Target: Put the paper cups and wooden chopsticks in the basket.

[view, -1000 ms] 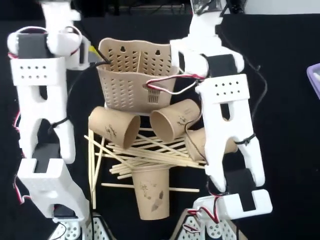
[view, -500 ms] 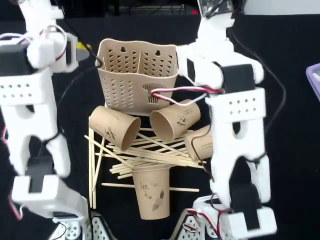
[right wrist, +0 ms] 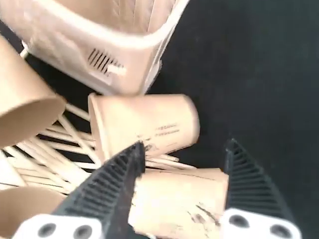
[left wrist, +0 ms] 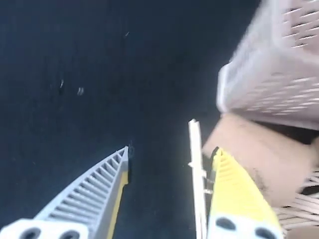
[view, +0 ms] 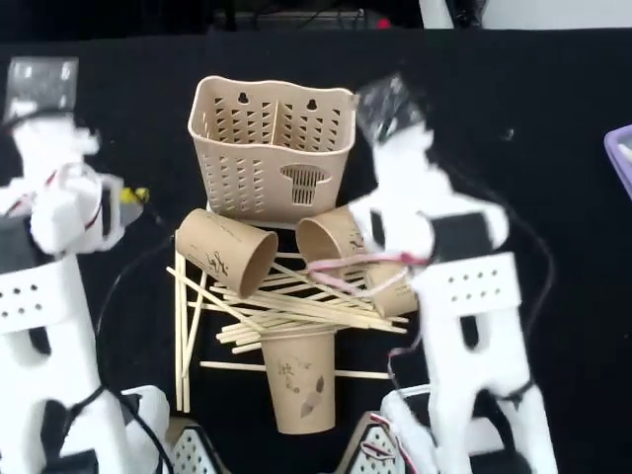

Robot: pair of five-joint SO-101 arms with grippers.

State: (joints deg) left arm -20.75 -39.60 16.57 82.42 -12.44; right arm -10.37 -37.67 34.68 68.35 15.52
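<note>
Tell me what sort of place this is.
Probably a robotics lab test bench: a black-covered table, a white left arm and right arm, and a staged pile of paper cups and chopsticks beside a basket.

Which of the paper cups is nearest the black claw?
The cup at the right end of the chopsticks: it alone lies framed by the open right gripper, the other cups beyond its tips.

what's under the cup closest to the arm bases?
The paper cup lies across one of the wooden chopsticks, which shows on both sides of it; the stick's middle is covered. Whether more sticks from the pile run under its rim cannot be seen.
</note>
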